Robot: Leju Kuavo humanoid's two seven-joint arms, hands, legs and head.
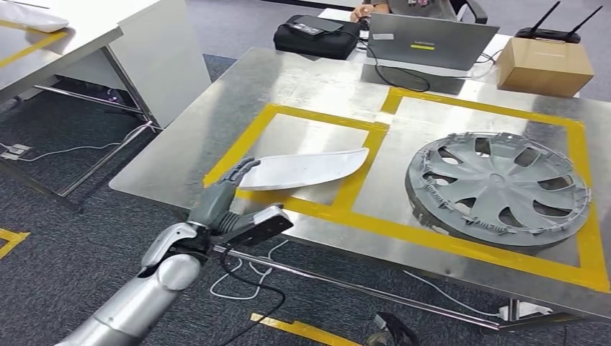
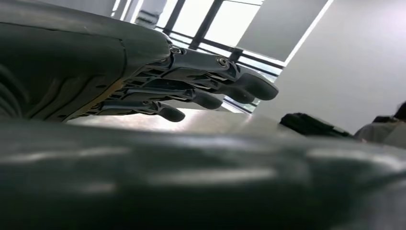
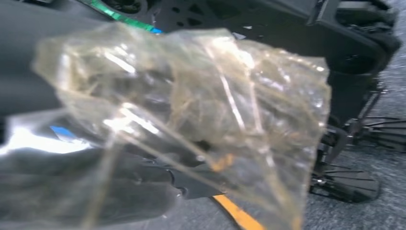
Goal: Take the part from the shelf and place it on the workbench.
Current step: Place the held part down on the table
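The part [image 1: 306, 168] is a long, curved, silver-white shell. It lies low over the left yellow-taped square of the steel workbench [image 1: 238, 101], its far tip crossing the tape. My left hand [image 1: 220, 194] is open beside its near end at the bench's front edge, fingers [image 2: 210, 93] stretched and holding nothing. In the left wrist view only the bench top shows between the fingers and the blurred thumb. In the right wrist view my right hand [image 3: 72, 191] is a dark blur behind a crumpled clear film [image 3: 201, 110], and I cannot make out its fingers.
A grey wheel cover [image 1: 497, 191] fills the right taped square. At the bench's far side stand a laptop [image 1: 429, 40], a cardboard box [image 1: 544, 66], a black bag [image 1: 317, 34] and a seated person [image 1: 414, 7]. A white table [image 1: 108, 43] stands left; cables [image 1: 238, 277] lie on the floor.
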